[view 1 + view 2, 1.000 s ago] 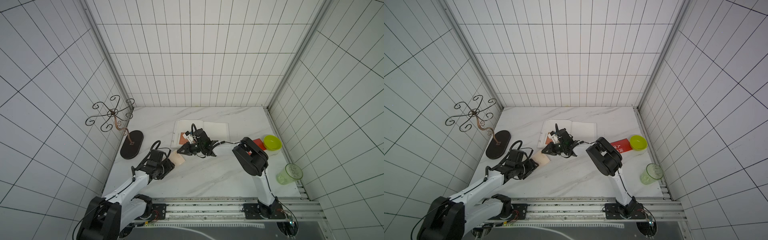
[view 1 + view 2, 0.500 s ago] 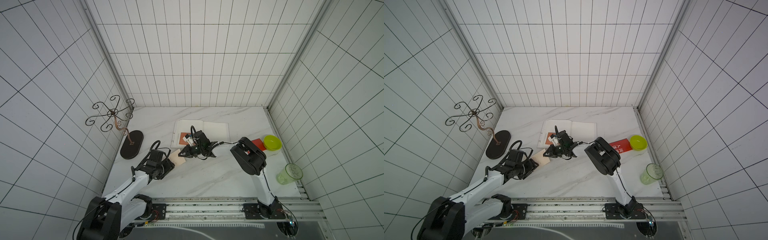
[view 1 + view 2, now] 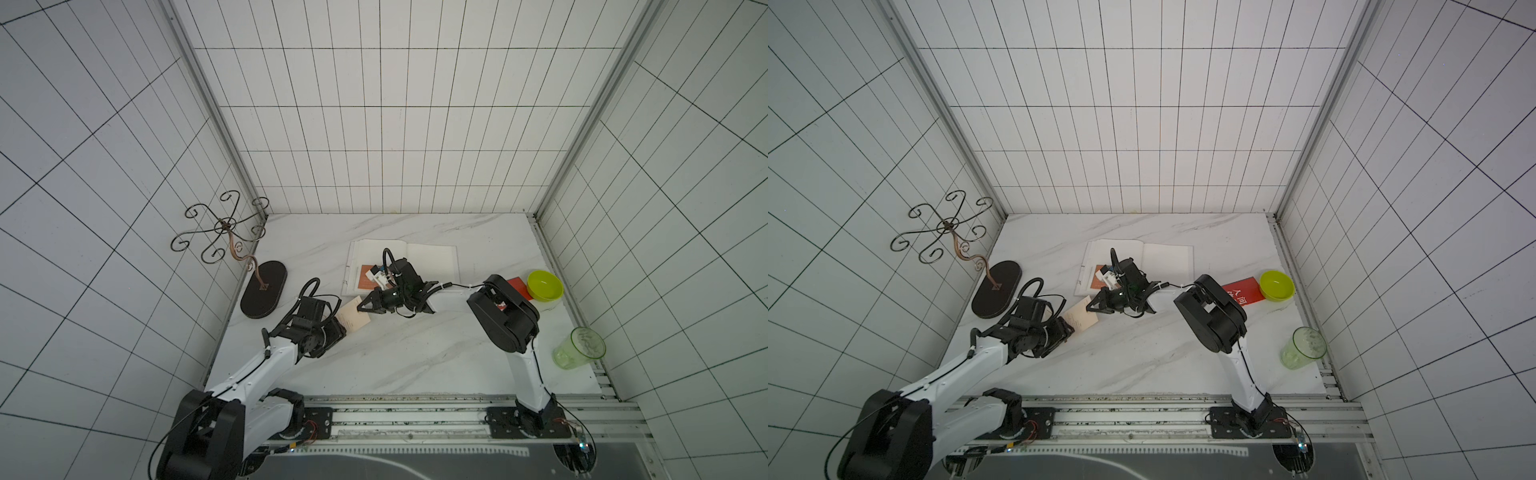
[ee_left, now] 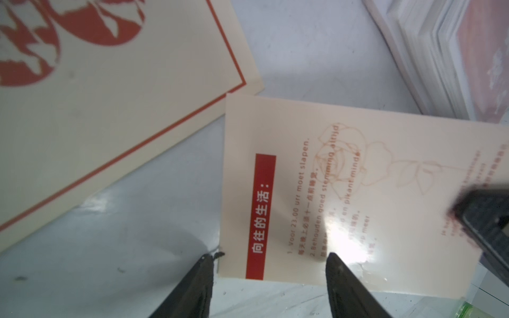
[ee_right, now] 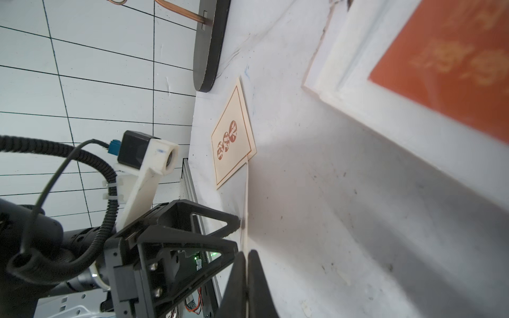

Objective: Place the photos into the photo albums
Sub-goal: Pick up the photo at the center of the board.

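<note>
Right hand (image 3: pixel 360 309) pinched one cream photo (image 3: pixel 353 319).

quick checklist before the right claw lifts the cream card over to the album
1. Right claw shut on the cream card at its edge: ok.
2. Left claw open: ok.
3. Left claw clear of that card: cannot tell; a tip sits right against it.
4. Album lying open, one page bare: ok.
5. Second cream card apart from the held one: cannot tell; their corners nearly meet.
</note>
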### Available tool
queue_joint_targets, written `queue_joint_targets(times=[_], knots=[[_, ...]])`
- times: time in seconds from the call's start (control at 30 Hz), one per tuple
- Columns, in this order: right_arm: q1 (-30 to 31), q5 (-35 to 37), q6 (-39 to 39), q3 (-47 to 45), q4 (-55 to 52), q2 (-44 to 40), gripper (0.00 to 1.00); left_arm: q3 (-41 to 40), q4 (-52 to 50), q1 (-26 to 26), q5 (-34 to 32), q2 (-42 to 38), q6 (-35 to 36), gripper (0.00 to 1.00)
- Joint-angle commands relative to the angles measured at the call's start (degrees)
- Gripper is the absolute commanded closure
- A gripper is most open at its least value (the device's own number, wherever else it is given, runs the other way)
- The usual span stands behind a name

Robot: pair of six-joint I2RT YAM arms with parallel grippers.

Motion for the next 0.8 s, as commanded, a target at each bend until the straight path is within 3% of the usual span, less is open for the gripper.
queue_joint_targets(times=[0.0,0.33,0.53,0.77], knots=[[-0.9,-1.4,-1.1,-2.9,-0.2,-2.4,1.00,0.9,-3.6,1.1,-2.9,1.0,2.6,0.34],[-1.1,-0.1,-8.4,-2.0,-6.5,-5.9,1.00,8.4,-2.0,2.5,-4.6,3.5,10.5,0.34],[-1.7,0.3,-11.6,-4.0,-6.5,-9.6,1.00,13.6,-1.3,3.7,1.1,7.7,14.4,0.34],[-4.2,0.1,-14.7,-5.0,-6.5,-14.3,1.00,13.9,5.4,4.0,6.8,5.8,16.2,0.34]])
